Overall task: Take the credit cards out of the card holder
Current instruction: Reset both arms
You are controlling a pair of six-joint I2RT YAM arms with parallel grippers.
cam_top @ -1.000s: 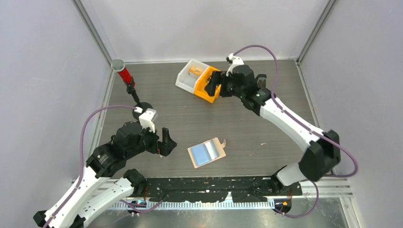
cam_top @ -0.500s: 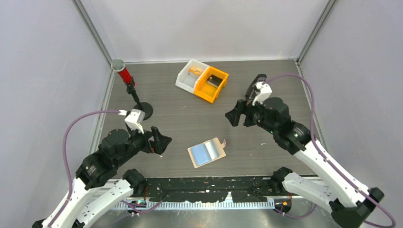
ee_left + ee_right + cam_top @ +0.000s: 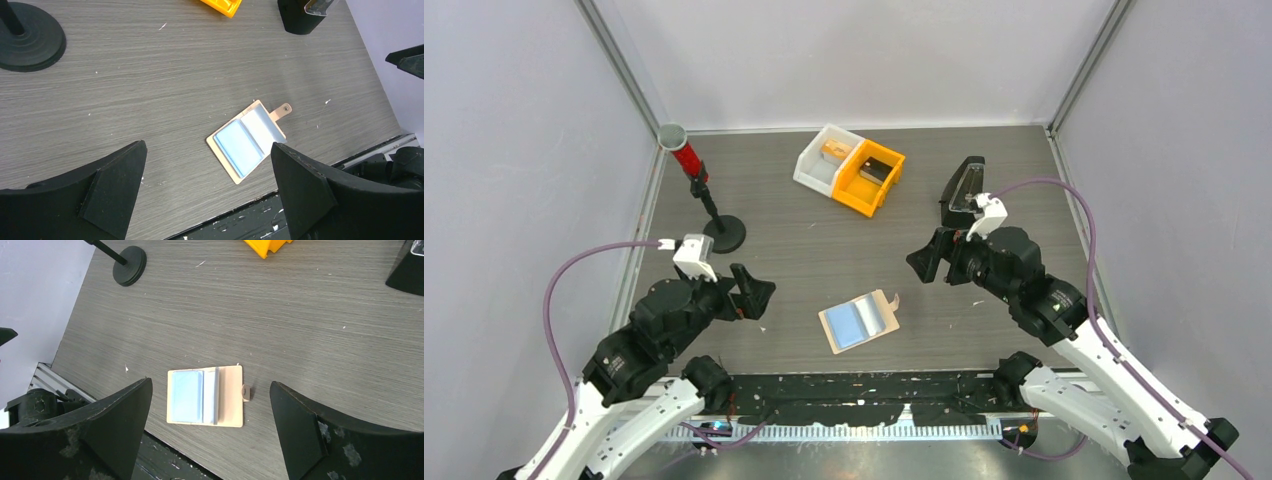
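The tan card holder (image 3: 886,322) lies open and flat on the table near the front edge. A light blue card (image 3: 849,326) sits in it, with a silvery-pale card (image 3: 876,312) beside it. The holder's tab (image 3: 892,300) points to the far right. The holder (image 3: 220,152) and blue card (image 3: 239,148) also show in the left wrist view. They show again in the right wrist view, holder (image 3: 231,395) and card (image 3: 186,396). My left gripper (image 3: 754,293) is open and empty, left of the holder. My right gripper (image 3: 924,262) is open and empty, above and to its right.
An orange bin (image 3: 856,190) and a white bin (image 3: 809,165) stand together at the back; each holds a small flat item. A black wedge-shaped case (image 3: 964,185) stands at the back right. A red tube on a black stand (image 3: 724,235) is at the back left.
My right arm has drawn back from the orange bin towards the near middle and now hovers right of the holder. My left arm has shifted slightly back and left. The holder has not moved.
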